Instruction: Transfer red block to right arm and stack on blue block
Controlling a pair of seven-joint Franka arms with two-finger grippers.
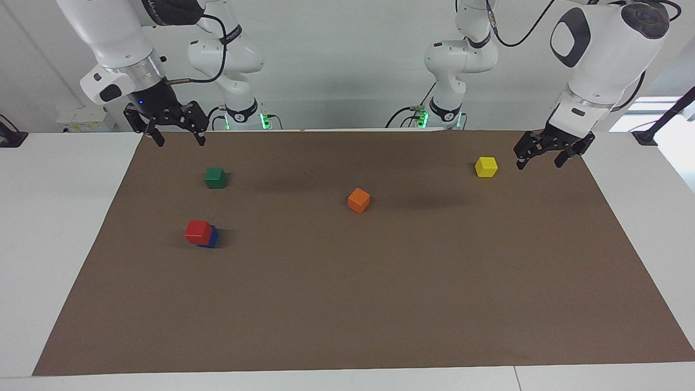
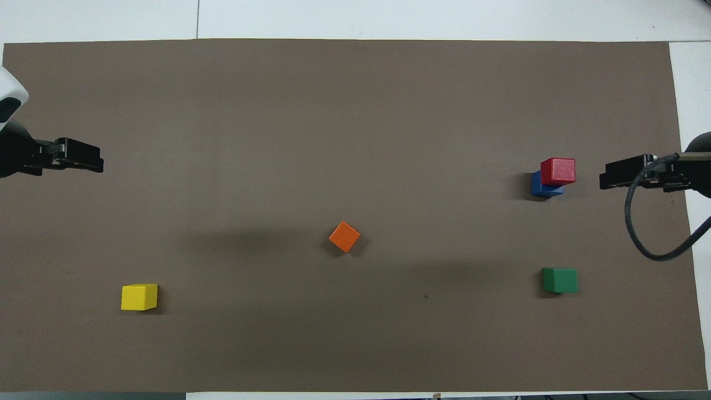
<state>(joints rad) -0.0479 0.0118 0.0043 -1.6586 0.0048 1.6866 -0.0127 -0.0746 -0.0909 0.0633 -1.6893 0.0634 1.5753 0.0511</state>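
The red block (image 1: 197,231) (image 2: 558,171) rests on top of the blue block (image 1: 212,238) (image 2: 540,187), a little off-centre, toward the right arm's end of the brown mat. No gripper touches the stack. My right gripper (image 1: 181,142) (image 2: 604,180) hangs open and empty, raised over the mat's edge by its base. My left gripper (image 1: 538,163) (image 2: 100,165) waits open and empty, high over its own end of the mat.
A green block (image 1: 215,177) (image 2: 560,280) lies nearer to the robots than the stack. An orange block (image 1: 359,200) (image 2: 344,236) sits mid-mat. A yellow block (image 1: 486,166) (image 2: 139,296) lies toward the left arm's end. The brown mat (image 1: 380,304) covers the white table.
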